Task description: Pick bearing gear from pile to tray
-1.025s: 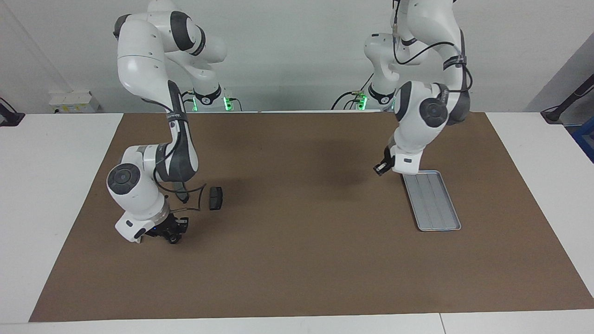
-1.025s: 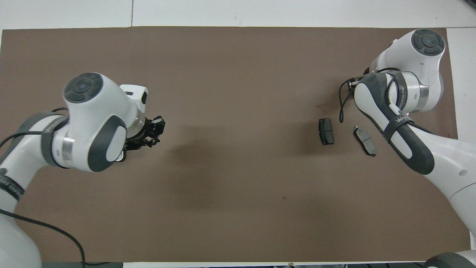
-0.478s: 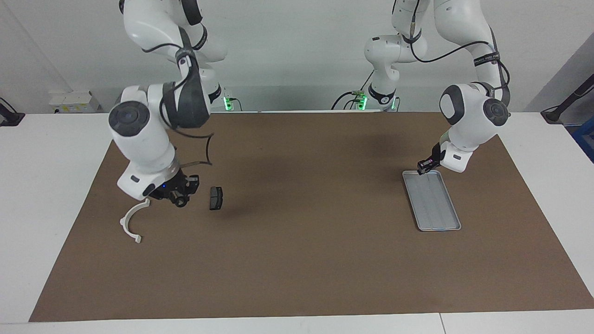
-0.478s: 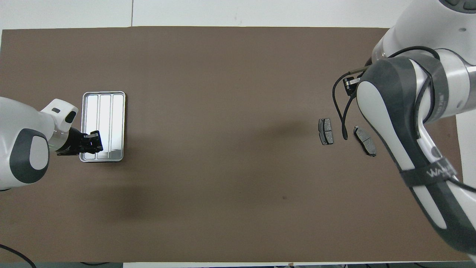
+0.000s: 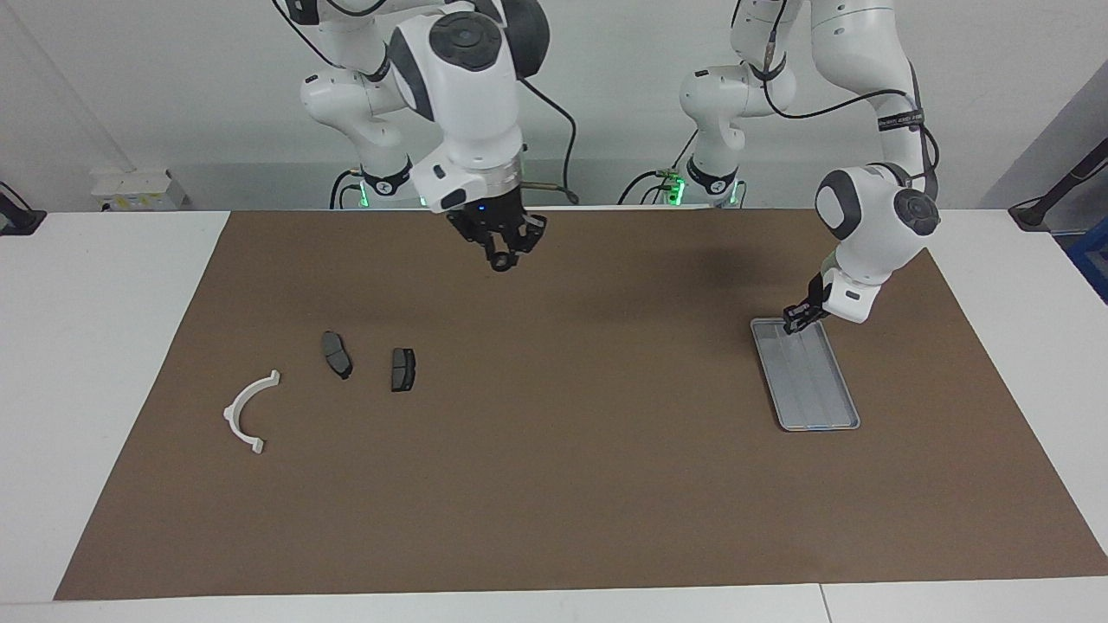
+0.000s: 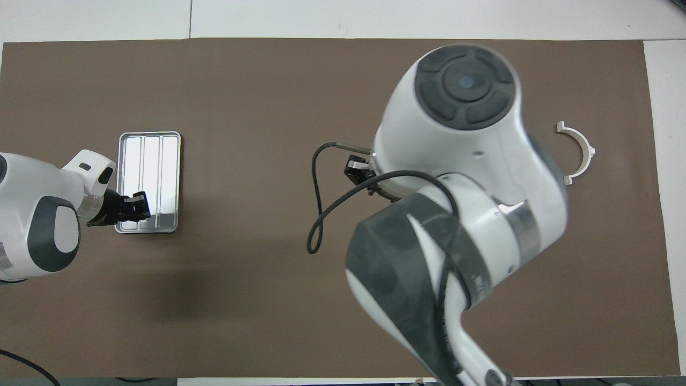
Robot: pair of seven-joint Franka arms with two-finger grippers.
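The pile lies toward the right arm's end of the brown mat: a white half-ring bracket [image 5: 230, 414] [image 6: 588, 151] and two dark grey brake pads [image 5: 337, 355] [image 5: 402, 369]. My right gripper [image 5: 501, 258] is raised over the mat's middle near the robots, shut on a small black round bearing gear [image 5: 500, 262]. In the overhead view the arm's own body hides both pads. The silver-grey tray [image 5: 822, 407] [image 6: 150, 135] lies toward the left arm's end. My left gripper [image 5: 794, 320] [image 6: 135, 207] hovers over the tray's end nearest the robots.
The brown mat [image 5: 571, 484] covers most of the white table. The right arm's wrist and black cable loop [image 6: 316, 214] hang over the middle of the mat. No other loose parts show.
My right gripper rose from the pile and swung toward the mat's middle, uncovering the bracket and second pad. My left gripper moved over the tray's near end, then held still.
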